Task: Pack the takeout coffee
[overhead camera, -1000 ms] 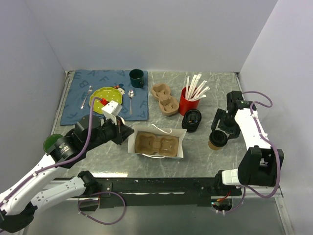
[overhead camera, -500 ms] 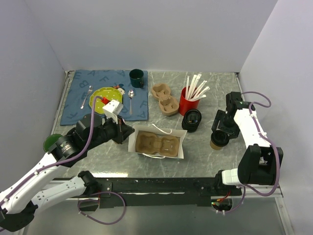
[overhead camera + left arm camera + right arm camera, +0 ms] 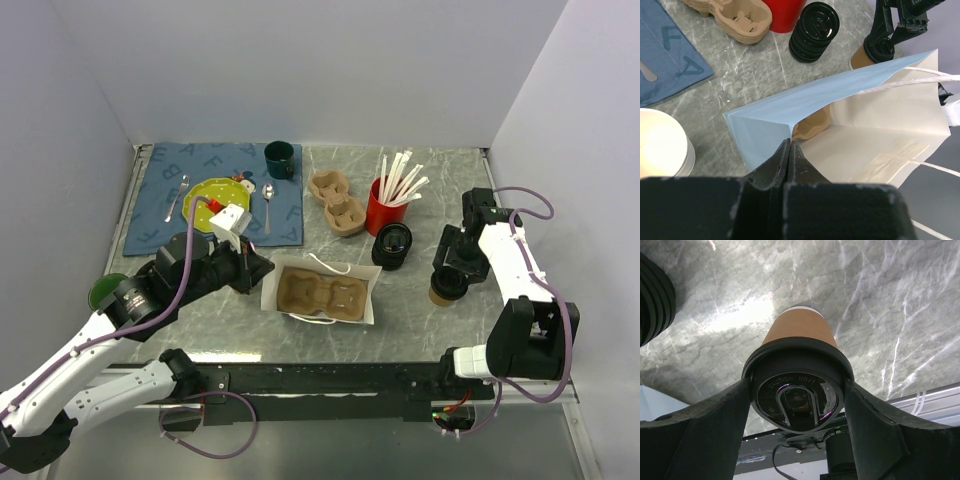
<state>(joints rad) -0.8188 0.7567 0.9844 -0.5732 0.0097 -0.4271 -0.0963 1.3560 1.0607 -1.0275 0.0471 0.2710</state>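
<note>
Kraft coffee (image 3: 796, 332), lid pinched in the right jaws, stands right of the bag (image 3: 790, 100), not yet packed; left jaws pinch the bag's rim.

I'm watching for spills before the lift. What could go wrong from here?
The right jaws grip the takeout coffee by its black lid, not the kraft body: lifting may pop the lid off or drop the cup. The stack of lids stands beside the route from cup to white bag; a low carry could knock it. The left jaws pinch only one bag edge, so the mouth may sag.
</note>
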